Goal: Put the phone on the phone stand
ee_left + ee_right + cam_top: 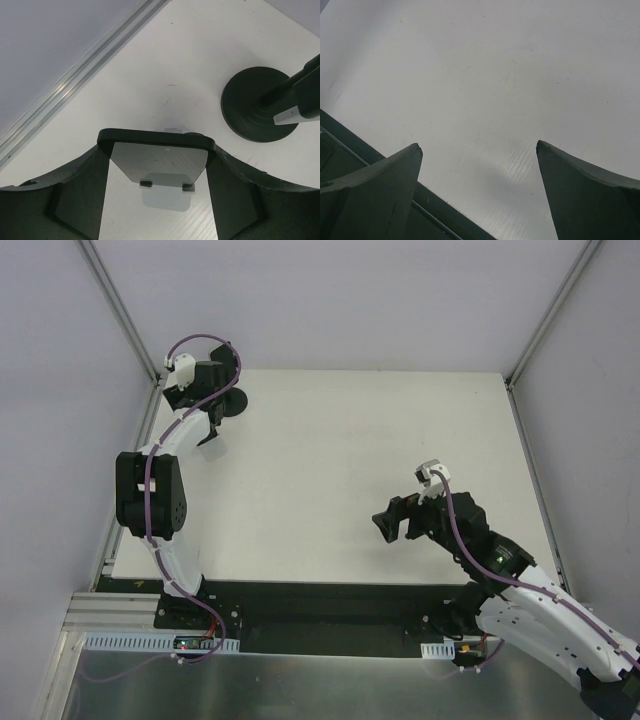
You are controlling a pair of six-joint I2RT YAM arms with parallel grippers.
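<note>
Phone stand (241,111) sits just beside left hand (156,146); open table (350,460) beyond.

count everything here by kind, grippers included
phone: 1
phone stand: 1
grippers: 2, the left gripper shut on the phone and the right gripper open
total: 4

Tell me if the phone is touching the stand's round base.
Apart. The left wrist view shows a strip of bare table between the phone and the stand's base.
</note>
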